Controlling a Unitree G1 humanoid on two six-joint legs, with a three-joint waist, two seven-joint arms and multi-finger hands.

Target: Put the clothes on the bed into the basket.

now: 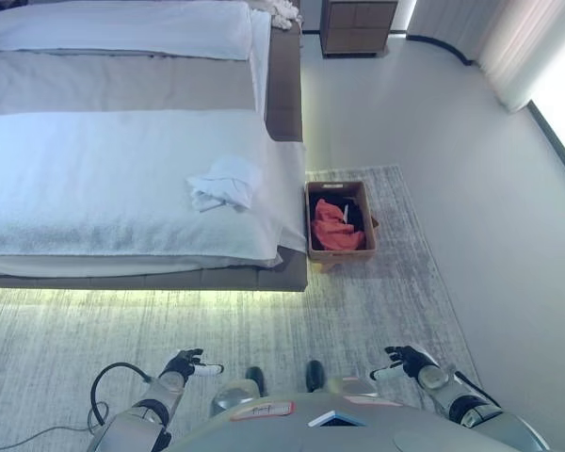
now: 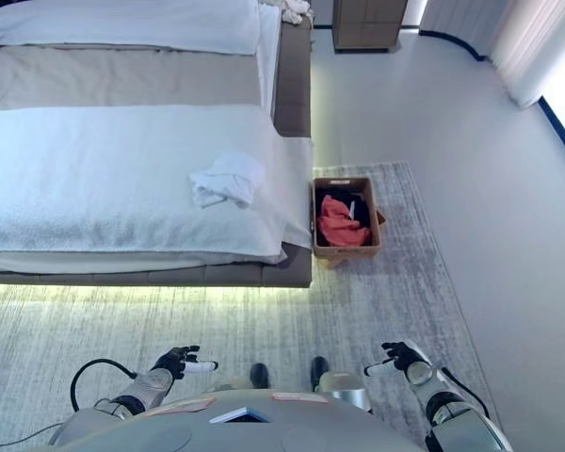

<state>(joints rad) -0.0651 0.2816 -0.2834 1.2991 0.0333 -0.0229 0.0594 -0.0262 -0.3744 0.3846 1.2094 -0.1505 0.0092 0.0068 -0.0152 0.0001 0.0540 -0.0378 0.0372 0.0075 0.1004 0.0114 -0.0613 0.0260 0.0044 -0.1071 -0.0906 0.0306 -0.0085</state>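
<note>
A crumpled white garment [image 1: 223, 184] lies on the white bedspread near the bed's [image 1: 94, 179] right edge. On the rug beside the bed stands a brown basket [image 1: 339, 222] holding a coral-red garment [image 1: 334, 229] and something dark. My left hand [image 1: 186, 363] hangs low at the bottom left, fingers relaxed and holding nothing. My right hand [image 1: 407, 361] shows at the bottom right, likewise open and empty. Both hands are far from the bed and the basket.
A grey patterned rug [image 1: 264, 330] covers the floor in front of the bed. A wooden nightstand [image 1: 356, 26] stands at the back by the wall. Curtains [image 1: 518, 47] hang at the far right. More crumpled white cloth [image 1: 282, 13] lies at the bed's head.
</note>
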